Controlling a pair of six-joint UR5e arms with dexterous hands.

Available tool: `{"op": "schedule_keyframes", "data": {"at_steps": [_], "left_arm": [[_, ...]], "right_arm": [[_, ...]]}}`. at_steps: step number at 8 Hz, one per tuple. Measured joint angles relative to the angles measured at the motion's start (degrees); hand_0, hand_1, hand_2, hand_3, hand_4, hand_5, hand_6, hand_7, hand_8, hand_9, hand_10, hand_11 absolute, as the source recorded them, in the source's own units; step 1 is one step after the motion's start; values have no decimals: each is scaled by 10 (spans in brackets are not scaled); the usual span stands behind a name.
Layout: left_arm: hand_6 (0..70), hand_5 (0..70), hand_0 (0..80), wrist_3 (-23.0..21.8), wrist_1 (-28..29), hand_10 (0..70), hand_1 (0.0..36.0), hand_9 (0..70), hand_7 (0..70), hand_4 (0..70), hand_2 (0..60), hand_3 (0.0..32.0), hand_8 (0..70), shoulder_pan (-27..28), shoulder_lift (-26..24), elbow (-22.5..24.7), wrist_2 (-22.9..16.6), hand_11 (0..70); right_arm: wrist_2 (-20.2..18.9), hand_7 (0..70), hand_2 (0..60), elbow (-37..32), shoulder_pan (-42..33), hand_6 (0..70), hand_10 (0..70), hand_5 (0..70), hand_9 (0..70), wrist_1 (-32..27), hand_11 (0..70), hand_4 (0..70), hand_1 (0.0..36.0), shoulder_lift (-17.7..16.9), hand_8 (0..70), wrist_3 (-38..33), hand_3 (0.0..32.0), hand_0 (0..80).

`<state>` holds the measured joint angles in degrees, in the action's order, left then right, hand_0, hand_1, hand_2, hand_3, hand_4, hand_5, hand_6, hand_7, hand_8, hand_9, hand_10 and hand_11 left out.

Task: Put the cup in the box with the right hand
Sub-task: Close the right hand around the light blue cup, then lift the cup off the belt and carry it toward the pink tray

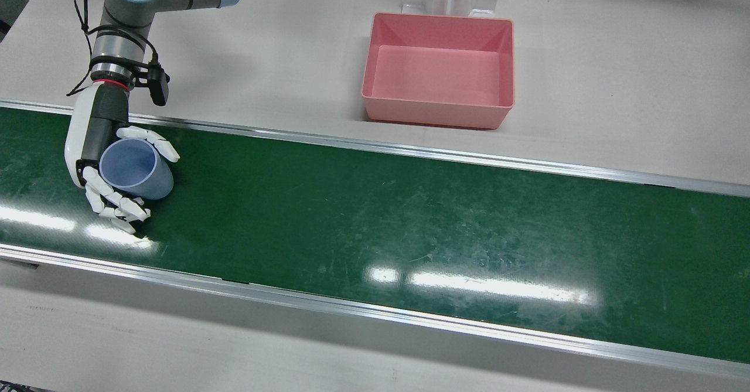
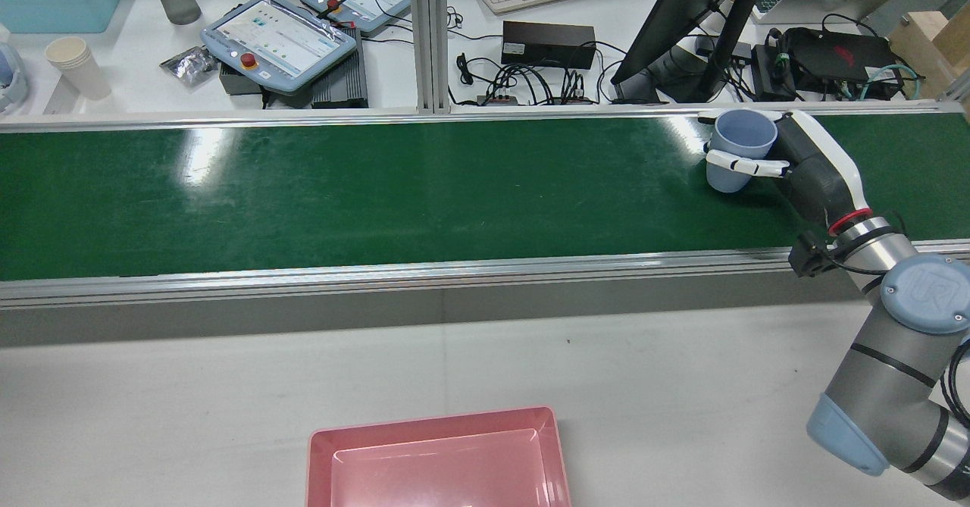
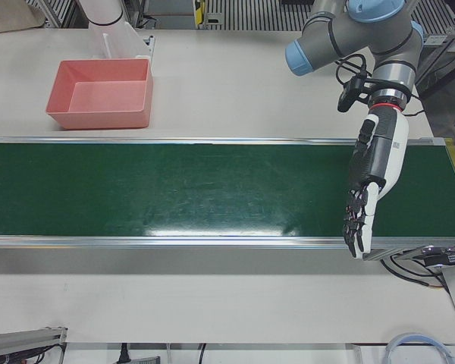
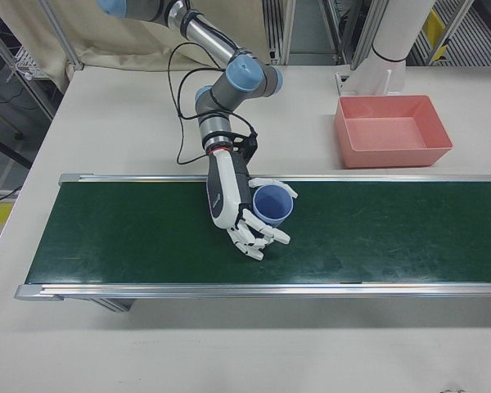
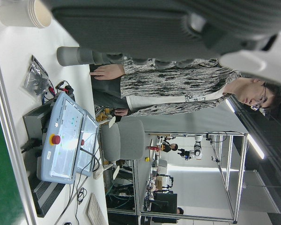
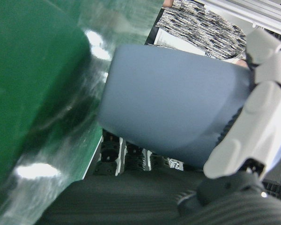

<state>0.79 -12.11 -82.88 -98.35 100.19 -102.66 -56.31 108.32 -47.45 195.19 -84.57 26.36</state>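
Blue cup [image 1: 137,169], upright, gripped by the right hand [image 1: 108,157] whose fingers [image 1: 153,139] wrapped it, over green belt [image 1: 410,216]; best kept level and lifted clear toward the far pink box [image 1: 438,70]; left hand [image 3: 369,189] idle, fingers spread.

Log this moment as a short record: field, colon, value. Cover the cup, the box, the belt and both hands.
cup: blue cup, upright, mouth open upward, held over the green belt
right hand: right hand wrapped around the cup's side
left hand: left hand holds nothing, fingers extended over the belt's far end
box: pink box, empty, on the pale table beside the belt
belt: green belt, bare apart from the cup
task status: cup grasped, not yet in the box
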Motion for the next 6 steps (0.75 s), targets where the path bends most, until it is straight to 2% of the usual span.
{"op": "schedule_keyframes", "data": {"at_steps": [1,3,5,6], "left_arm": [[0,0,0,0,0,0,0,0,0,0,0,0,0,0,0,0,0,0],[0,0,0,0,0,0,0,0,0,0,0,0,0,0,0,1,0,0],[0,0,0,0,0,0,0,0,0,0,0,0,0,0,0,1,0,0],[0,0,0,0,0,0,0,0,0,0,0,0,0,0,0,0,0,0]], "right_arm": [[4,700,600,3,-2,390,348,92,700,6,487,700,302,-1,586,-1,0,381],[5,700,600,25,-13,384,333,88,700,9,468,700,263,-10,568,-4,0,398],[4,700,600,111,-12,381,324,82,700,11,455,700,234,-22,563,13,0,421],[4,700,600,162,10,382,328,79,700,12,460,700,218,-23,564,46,0,422]]}}
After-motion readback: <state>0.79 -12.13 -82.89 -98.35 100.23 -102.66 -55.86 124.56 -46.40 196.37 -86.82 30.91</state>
